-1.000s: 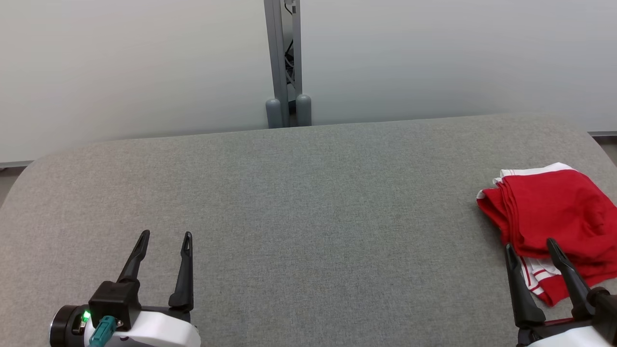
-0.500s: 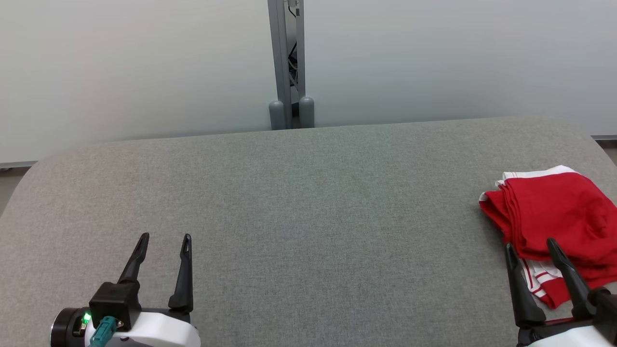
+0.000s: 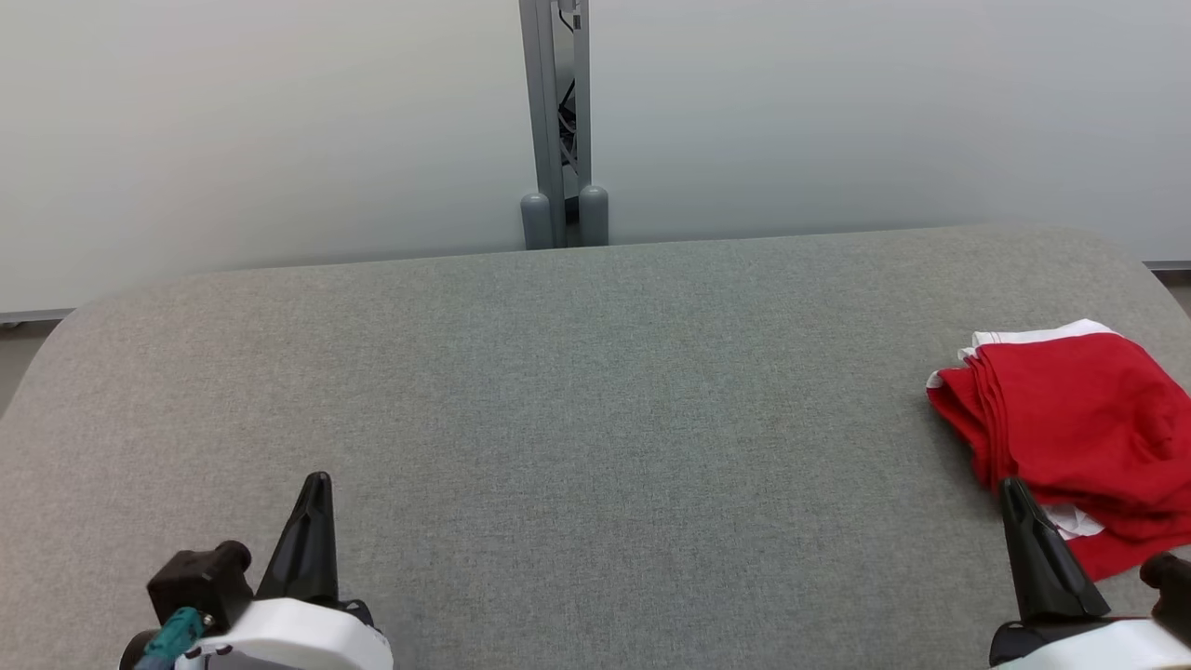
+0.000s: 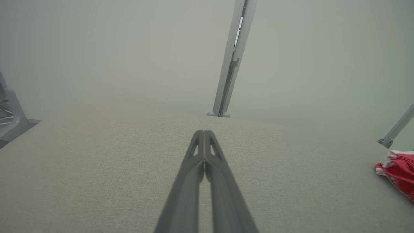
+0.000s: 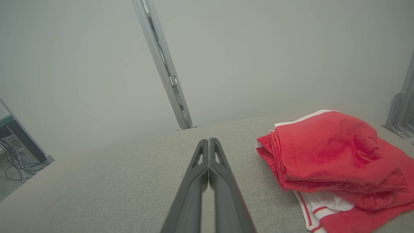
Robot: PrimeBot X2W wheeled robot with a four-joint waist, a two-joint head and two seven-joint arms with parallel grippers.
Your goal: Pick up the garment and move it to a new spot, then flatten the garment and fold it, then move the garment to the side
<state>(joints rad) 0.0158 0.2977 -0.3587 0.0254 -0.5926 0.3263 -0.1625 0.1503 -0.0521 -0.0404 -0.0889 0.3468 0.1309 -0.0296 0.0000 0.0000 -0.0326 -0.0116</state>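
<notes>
Both together and empty: left claw (image 3: 316, 479) over grey table (image 3: 595, 372), right claw (image 3: 1012, 486) just beside red garment (image 3: 1070, 419).

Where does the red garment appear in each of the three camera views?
Head view: red garment at the right edge, mid-height.
Left wrist view: red garment, a sliver at the right edge, below the middle.
Right wrist view: red garment, large, in the lower right.
Shared landmark: grey post behind the table.

Bright, even, shadowless light; both wrist views hazy and washed out.
</notes>
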